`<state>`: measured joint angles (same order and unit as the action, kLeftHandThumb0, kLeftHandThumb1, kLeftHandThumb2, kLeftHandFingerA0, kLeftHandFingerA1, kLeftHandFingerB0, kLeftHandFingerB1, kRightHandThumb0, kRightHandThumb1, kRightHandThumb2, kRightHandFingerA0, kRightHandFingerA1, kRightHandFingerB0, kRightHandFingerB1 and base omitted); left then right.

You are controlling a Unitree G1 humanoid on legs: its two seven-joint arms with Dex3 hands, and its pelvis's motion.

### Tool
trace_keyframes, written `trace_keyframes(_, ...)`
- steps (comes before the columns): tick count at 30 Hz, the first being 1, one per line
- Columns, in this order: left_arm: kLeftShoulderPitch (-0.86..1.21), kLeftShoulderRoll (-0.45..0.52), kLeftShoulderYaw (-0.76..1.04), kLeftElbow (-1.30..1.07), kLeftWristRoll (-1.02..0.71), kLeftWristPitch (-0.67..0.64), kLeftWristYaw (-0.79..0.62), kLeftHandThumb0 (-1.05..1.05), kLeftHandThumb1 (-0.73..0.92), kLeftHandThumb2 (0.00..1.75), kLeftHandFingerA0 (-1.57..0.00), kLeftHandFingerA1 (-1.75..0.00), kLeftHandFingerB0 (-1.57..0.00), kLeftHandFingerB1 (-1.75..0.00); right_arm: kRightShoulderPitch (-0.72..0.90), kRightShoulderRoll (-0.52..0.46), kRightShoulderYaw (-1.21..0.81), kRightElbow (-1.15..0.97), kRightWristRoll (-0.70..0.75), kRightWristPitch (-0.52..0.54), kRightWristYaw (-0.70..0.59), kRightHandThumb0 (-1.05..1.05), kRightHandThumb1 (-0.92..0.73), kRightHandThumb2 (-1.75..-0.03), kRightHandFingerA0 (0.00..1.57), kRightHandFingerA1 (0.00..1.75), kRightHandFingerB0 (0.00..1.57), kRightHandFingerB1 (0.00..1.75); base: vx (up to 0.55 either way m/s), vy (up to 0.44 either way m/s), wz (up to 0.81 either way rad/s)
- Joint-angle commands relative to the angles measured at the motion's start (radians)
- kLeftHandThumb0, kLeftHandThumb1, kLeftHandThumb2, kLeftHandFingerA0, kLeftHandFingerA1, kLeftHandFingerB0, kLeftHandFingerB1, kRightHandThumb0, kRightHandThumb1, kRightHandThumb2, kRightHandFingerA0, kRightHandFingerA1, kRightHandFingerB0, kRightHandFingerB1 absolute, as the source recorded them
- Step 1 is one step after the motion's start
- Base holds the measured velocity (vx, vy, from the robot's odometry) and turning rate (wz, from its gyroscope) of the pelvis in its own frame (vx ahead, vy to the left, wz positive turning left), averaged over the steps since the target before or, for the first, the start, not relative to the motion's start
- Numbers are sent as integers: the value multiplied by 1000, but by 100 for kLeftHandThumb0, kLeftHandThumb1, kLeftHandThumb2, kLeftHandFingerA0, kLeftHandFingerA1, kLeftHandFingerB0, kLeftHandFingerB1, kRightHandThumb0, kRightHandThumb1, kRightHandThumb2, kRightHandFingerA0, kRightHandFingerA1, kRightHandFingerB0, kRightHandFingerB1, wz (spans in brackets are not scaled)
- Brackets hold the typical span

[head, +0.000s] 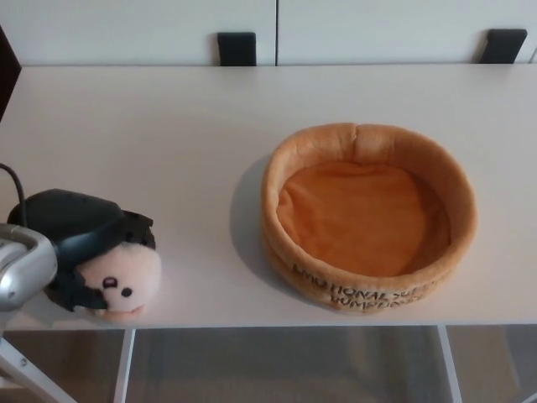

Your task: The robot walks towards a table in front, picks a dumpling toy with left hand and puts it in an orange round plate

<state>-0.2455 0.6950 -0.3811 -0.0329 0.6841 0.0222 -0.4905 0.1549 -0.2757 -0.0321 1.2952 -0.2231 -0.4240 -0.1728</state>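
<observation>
Left hand (80, 235) clamps fingers over the dumpling toy (122, 285) at eight o'clock; orange plate (369, 214) sits at three on the counter (168, 126).

Light: soft, even and fairly bright, indoor in look.
Shadows: a mild one falls left of the orange plate (369, 214) on the table (168, 126), so the source probably sits to the right.
Glare: none on the matte top.
Focus: slightly soft overall; the plate's lettering reads blurred.
</observation>
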Motion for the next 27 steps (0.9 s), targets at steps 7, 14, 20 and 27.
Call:
trace_keyframes(7, 47, -34, 50, 41, -24, -105, 142, -9, 76, 56, -54, -175, -49, -136, 3, -10, -5, 0, 12, -1, 4, -33, -70, -60, 72, 44, 42, 33, 0, 0, 0)
trace_keyframes(14, 64, -85, 107, 38, -98, -92, 121, -8, 76, 50, -59, -174, -64, -104, 1, -8, -10, 7, 17, 1, 10, -34, -70, -61, 72, 44, 42, 33, 0, 0, 0)
trace_keyframes(20, 76, -165, 189, 42, -217, -65, 127, -4, 76, 62, -65, -162, -74, -97, 0, -7, -13, 5, 19, 2, 11, -42, -60, -80, 68, 56, 38, 45, 0, 0, 0)
trace_keyframes(27, 22, -360, 389, 11, -451, 120, 111, -6, 80, 71, -96, -135, -84, -86, 4, -12, -10, 2, 15, -5, 12, -33, -70, -61, 72, 44, 43, 34, 0, 0, 0)
